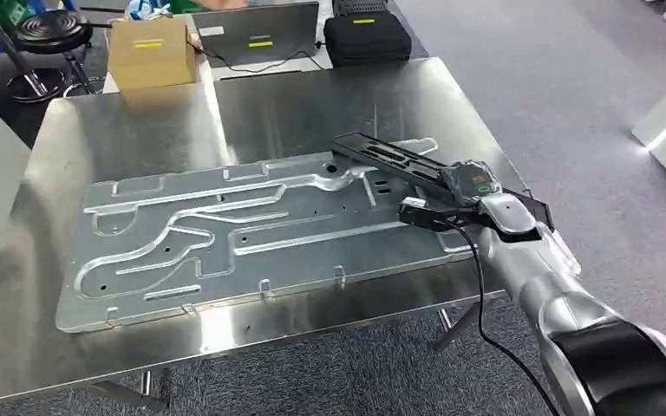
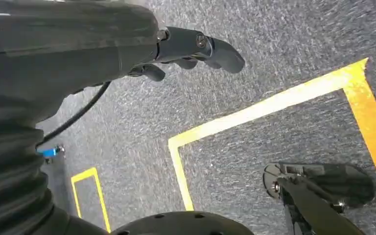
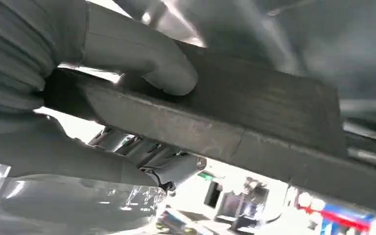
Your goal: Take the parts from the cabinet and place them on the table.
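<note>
A: The right hand point(image 1: 461, 192) — what has it got?

B: It grips a long black part point(image 1: 399, 159); in the right wrist view the grey thumb point(image 3: 147, 58) presses on one broad face of the dark bar point(image 3: 254, 122) and the fingers point(image 3: 147, 156) close against the opposite side, so the hold is firm.

A: And where does that part sit?

B: Over the right end of the steel table point(image 1: 312, 104); its far end lies across the corner of the big stamped metal panel point(image 1: 225, 234), its near end runs back under the hand toward the table's right edge; whether it rests on the panel or hangs just above it, the pictures do not settle.

A: The panel itself?

B: Flat on the table, long side running left to right, ribbed with pressed channels; it covers most of the near half of the tabletop.

A: The left hand point(image 2: 196, 49)?

B: It hangs over grey carpet point(image 2: 284, 44) marked with yellow tape lines point(image 2: 254, 112); its dark fingers point(image 2: 225, 54) are open, with nothing held.

A: Beyond the table?

B: At the far edge a cardboard box point(image 1: 150, 52), a grey laptop point(image 1: 260, 33) and a black case point(image 1: 366, 36) stand in a row; a black stool point(image 1: 52, 33) stands off the far left corner.
</note>
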